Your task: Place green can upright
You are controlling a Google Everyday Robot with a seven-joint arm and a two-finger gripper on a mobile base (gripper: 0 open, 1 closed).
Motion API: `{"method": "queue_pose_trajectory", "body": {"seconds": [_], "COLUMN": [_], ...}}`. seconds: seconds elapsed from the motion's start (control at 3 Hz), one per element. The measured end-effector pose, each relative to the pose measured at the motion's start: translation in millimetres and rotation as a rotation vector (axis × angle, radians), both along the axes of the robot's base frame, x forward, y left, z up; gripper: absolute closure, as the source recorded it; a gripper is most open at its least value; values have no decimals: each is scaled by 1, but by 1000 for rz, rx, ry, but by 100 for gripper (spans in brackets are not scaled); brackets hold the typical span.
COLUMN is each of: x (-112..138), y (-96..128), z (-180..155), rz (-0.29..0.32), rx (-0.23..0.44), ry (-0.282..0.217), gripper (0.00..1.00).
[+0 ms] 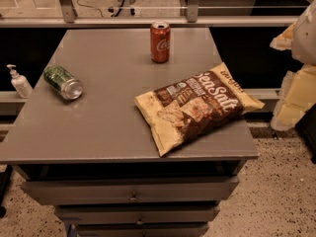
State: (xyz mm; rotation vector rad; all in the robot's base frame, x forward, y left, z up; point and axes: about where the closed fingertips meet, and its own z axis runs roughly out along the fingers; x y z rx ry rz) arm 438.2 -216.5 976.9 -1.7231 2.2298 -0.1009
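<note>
I take the red can [160, 42] as my mark: it stands upright near the far edge of the grey surface [113, 127]. Nearer me and right of it, a Sea Salt chip bag [197, 107] lies flat, reaching the surface's right edge. Left of the red can and nearer me, well apart from both, the green can [62, 82] lies on its side, its silver end turned toward me. A pump bottle [19, 82] stands further left, off the surface. The gripper [291, 102] hangs far right of the red can, past the bag; its jaws are open.
</note>
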Motion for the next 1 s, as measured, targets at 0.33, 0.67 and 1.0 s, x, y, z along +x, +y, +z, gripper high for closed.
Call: {"method": "queue_pose_trajectory", "body": {"seconds": [0.33, 0.67, 1.0], "x": [0, 8, 45], "y": [0, 16, 66], "z": [0, -2, -8], "rz": [0, 6, 10], "rx": [0, 4, 47], "ry": [0, -6, -11], "gripper": [0, 0, 0]}}
